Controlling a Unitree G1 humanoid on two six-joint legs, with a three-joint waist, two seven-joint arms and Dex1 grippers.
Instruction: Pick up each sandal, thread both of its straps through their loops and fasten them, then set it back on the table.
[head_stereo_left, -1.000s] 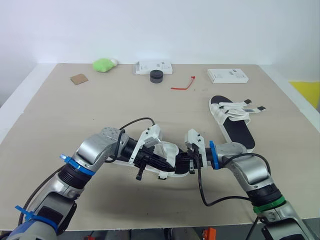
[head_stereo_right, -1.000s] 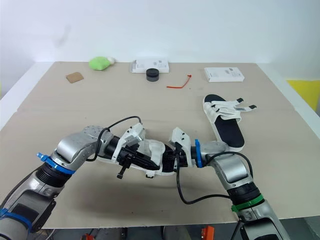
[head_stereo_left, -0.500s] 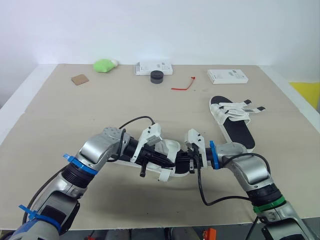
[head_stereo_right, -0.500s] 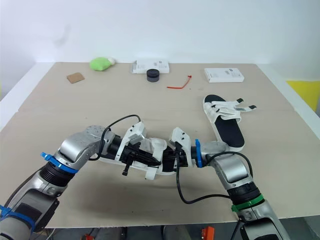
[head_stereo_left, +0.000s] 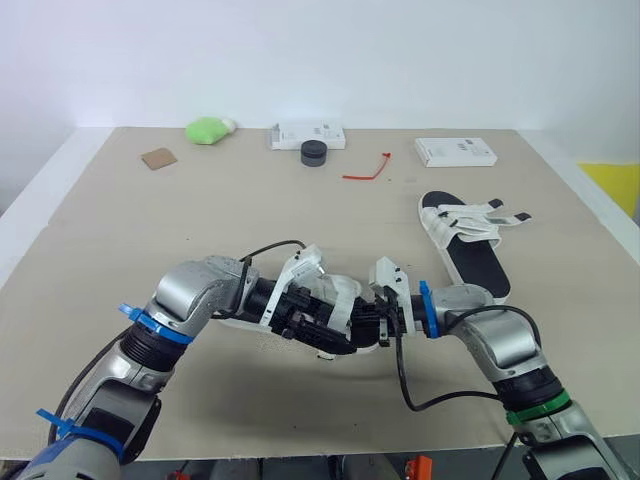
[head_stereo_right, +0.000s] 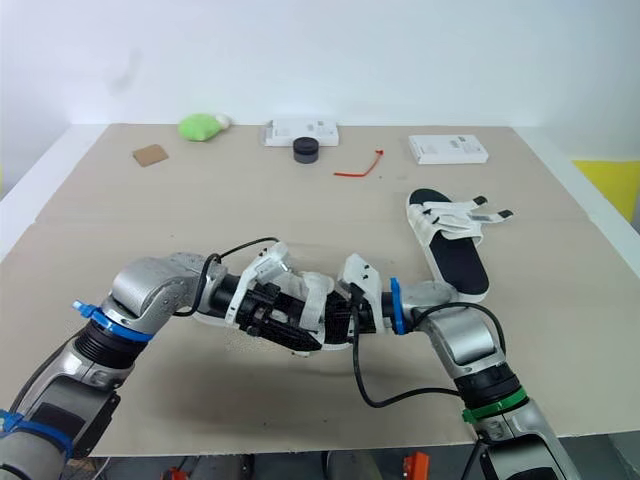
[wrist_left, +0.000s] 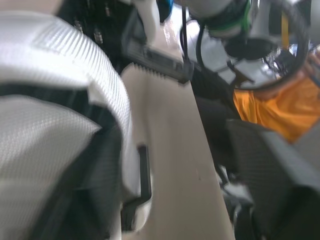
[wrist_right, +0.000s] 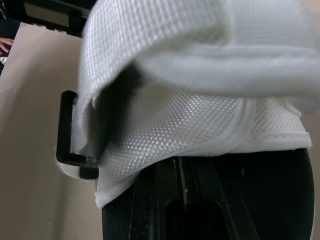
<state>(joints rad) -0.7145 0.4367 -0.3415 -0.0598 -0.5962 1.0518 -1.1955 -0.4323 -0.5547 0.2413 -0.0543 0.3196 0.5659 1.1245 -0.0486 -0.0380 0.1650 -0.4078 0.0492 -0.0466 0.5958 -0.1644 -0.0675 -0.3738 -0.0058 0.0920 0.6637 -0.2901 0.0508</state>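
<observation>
Both arms are in at the middle of the table (head_stereo_left: 200, 220), wrists turned toward each other. My right pincer (head_stereo_left: 374, 322) is shut and resting on the footbed of the sandal (head_stereo_left: 343, 296), and the shoe lies straight across from it toward my left pincer (head_stereo_left: 318, 328), so it sits right between the two. The left pincer is pressed in against the shoe's white mesh upper. The left one is about half open and still opening.

Along the right pincer I see the white mesh strap (wrist_right: 200, 125) bulging over the dark footbed, just ahead of it. A black rectangular loop (wrist_right: 66, 131) stands at the strap's edge, with mesh lying against it. I cannot tell whether the strap passes through.

The second sandal (head_stereo_left: 478, 262) lies flat on the table, beyond my right pincer and off to its outer side, well apart, its white straps (head_stereo_left: 470, 218) splayed loose to the side.

Far past both pincers sit a green lump (head_stereo_left: 208, 129), a brown card (head_stereo_left: 158, 158), a white box (head_stereo_left: 307, 135) with a black puck (head_stereo_left: 314, 153) just beside it, a red tie (head_stereo_left: 366, 170) and another white box (head_stereo_left: 455, 151).
</observation>
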